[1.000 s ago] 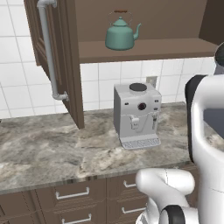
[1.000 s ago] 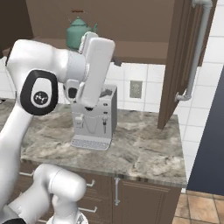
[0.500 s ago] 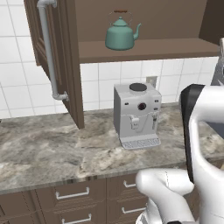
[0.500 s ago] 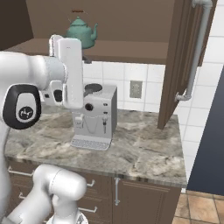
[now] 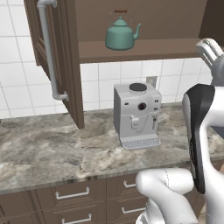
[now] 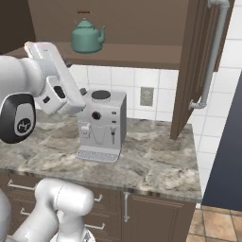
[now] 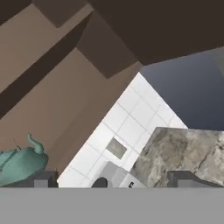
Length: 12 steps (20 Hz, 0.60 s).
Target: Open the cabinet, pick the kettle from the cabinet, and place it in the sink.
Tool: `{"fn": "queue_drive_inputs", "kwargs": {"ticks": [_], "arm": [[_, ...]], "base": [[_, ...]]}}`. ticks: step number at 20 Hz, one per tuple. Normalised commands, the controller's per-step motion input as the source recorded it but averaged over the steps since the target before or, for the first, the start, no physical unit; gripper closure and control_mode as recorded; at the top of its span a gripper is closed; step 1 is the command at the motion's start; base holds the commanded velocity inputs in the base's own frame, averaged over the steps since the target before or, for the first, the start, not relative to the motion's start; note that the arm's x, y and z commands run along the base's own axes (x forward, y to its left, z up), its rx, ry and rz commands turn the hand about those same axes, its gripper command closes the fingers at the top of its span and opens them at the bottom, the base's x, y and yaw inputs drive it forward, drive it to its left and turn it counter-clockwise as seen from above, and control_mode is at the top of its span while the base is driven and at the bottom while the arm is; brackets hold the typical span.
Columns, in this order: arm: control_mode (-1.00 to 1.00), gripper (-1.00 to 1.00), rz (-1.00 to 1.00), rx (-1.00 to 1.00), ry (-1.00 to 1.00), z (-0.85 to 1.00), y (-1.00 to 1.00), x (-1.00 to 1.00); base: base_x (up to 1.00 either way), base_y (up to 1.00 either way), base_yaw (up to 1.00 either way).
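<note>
**Cabinet open, kettle on shelf, fingers spread and empty**

Dark brown wooden wall cabinet point(image 5: 61, 61) with raised-panel doors: open, both doors swung outward. Long vertical silver bar handle point(image 5: 48, 48) visible on the left door in left base view; matching handle point(image 6: 211, 56) on the right door in right base view.

Small teal-green rounded kettle point(image 5: 121, 35) with curved spout and thin arched brown-topped handle: upright on the cabinet's bottom shelf point(image 5: 144, 49), spout pointing right. Same kettle point(image 6: 87, 38) in right base view, above and behind the arm. In hand view, kettle point(image 7: 19, 164) at lower left, rolled with the camera.

Grey boxy coffee machine point(image 5: 136, 114) on the grey marbled stone worktop point(image 5: 48, 151), below the shelf, just under and slightly right of the kettle. Brown drawers with short horizontal handles point(image 5: 72, 194) beneath the worktop edge.

Fingers point(image 7: 41, 179): two dark tips at the bottom of hand view, wide apart, nothing between them. Well apart from the kettle, not touching it.
</note>
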Motion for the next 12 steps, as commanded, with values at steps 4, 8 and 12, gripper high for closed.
{"fn": "queue_drive_inputs", "kwargs": {"ticks": [4,8,12], "arm": [[-1.0,-1.0,0.3,-0.33,0.16,0.11,0.48,0.0],[-1.0,-1.0,0.25,-0.29,0.02,0.03,0.51,0.09],[-1.0,-1.0,0.26,-0.22,0.0,-0.01,0.44,0.22]], "base": [[0.0,0.0,0.0],[0.0,0.0,0.0],[0.0,0.0,0.0]]}}
